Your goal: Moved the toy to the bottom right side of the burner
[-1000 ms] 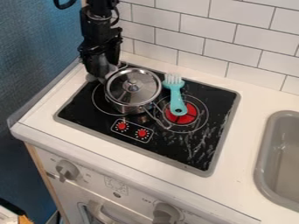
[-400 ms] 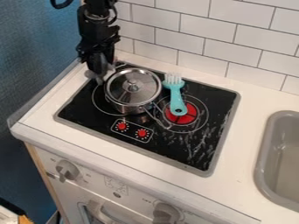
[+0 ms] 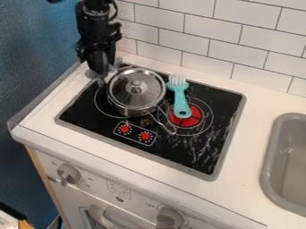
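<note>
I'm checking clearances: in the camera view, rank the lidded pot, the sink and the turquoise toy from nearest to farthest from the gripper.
From the gripper:
1. Lidded pot, stove's left half
2. Turquoise toy, right of the pot, over the red burner
3. Sink, far right

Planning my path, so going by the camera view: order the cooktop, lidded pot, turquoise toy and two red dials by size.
1. Cooktop
2. Lidded pot
3. Turquoise toy
4. Left red dial and right red dial: look alike, unranked

tool beside lidded pot | turquoise utensil on red burner
</note>
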